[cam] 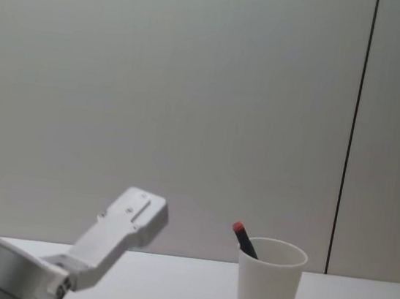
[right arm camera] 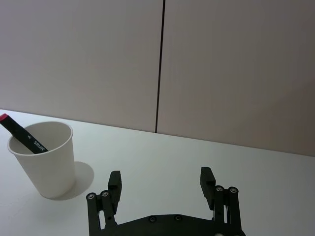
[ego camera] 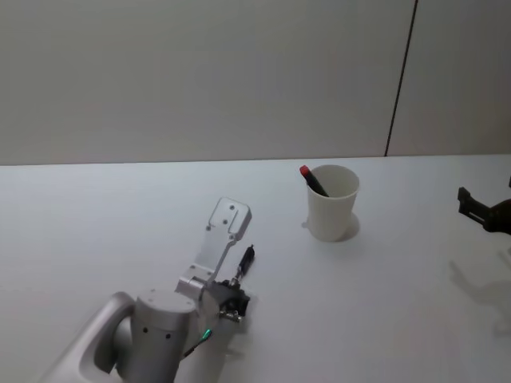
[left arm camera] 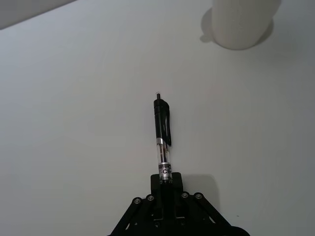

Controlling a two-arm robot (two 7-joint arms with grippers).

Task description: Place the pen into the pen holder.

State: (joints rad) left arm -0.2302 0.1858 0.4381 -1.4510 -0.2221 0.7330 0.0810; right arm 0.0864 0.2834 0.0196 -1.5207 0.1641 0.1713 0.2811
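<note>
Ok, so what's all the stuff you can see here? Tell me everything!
red-tipped pen: one, black with a red end, leaning inside the cup
clicker pen: one, black and clear, held in the left gripper, short of the cup
cup: one, white, upright on the table
table: one, white, under everything
wall: one, grey, behind the table
left gripper: one, black, shut on the clicker pen
right gripper: one, black, open, right of the cup

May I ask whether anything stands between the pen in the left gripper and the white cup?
Nothing visible: bare table between the pen in the left gripper and the cup. A red-tipped pen leans inside it; the right gripper sits far right.
</note>
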